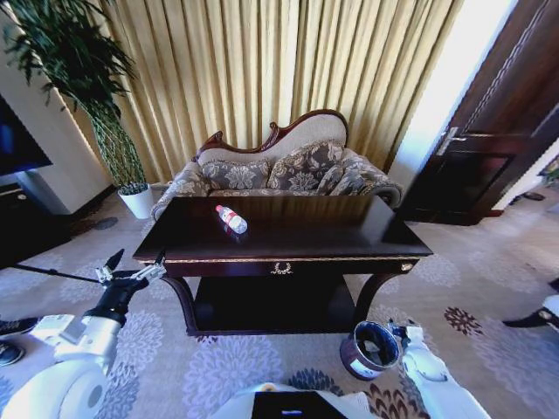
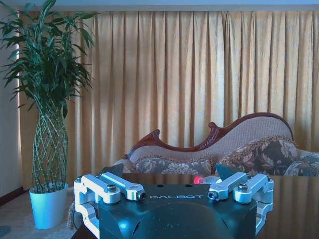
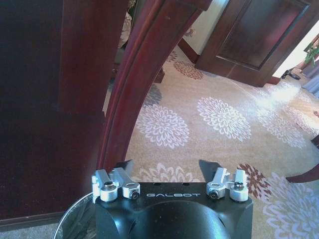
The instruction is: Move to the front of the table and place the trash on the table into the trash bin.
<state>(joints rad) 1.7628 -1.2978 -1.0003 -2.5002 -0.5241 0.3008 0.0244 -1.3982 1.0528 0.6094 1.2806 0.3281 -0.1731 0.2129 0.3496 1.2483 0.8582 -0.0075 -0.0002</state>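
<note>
The left gripper (image 1: 135, 264) hovers spread and empty by the table's (image 1: 349, 237) near-left corner, ready to reach the bottle (image 1: 231, 218) — the right gripper (image 3: 167, 167), also spread, waits beside the trash bin (image 1: 369, 347) (under the table's front-right leg).

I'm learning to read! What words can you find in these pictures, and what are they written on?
"GALBOT": on the dark housing of the left gripper.
"GALBOT": on the dark housing of the right gripper.
The label on the plastic bottle lying on the table is too small to read.
The trash bin shows no readable text.
</note>
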